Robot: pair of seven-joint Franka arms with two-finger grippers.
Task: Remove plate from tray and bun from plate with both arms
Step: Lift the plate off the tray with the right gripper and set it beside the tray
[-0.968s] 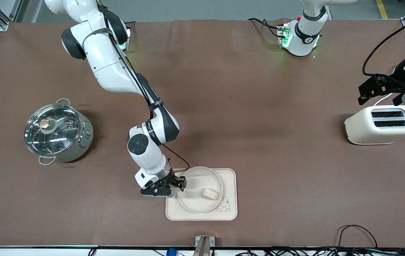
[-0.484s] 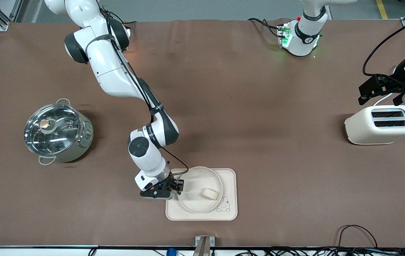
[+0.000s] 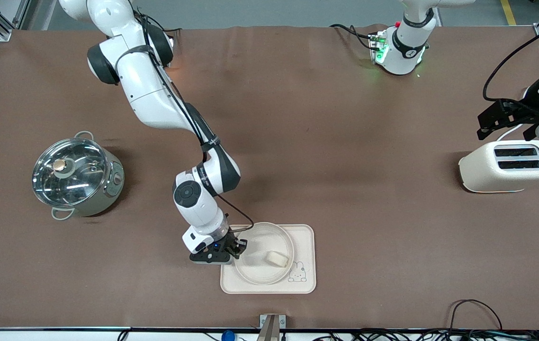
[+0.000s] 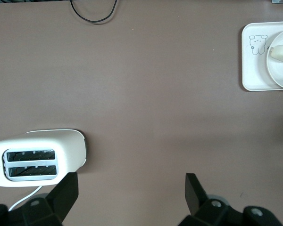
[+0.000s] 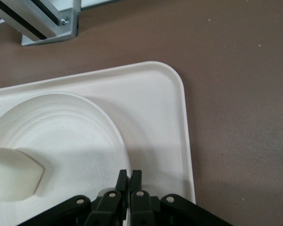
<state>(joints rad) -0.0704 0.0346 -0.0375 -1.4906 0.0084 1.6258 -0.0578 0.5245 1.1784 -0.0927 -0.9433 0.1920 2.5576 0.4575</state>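
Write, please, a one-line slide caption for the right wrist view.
Right gripper fingers shut on the plate rim, bun inside, plate on tray.

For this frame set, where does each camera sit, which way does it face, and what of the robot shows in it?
Front view: high across the table, facing both bases; shows both arms, the pot, the toaster, the tray.
Left wrist view: on the waiting left arm over the toaster's end, looking down; open left gripper at the frame edge.
Right wrist view: low over the tray, close on the plate; right gripper shut on the plate's rim.
Shared: all three show tray, plate and bun.
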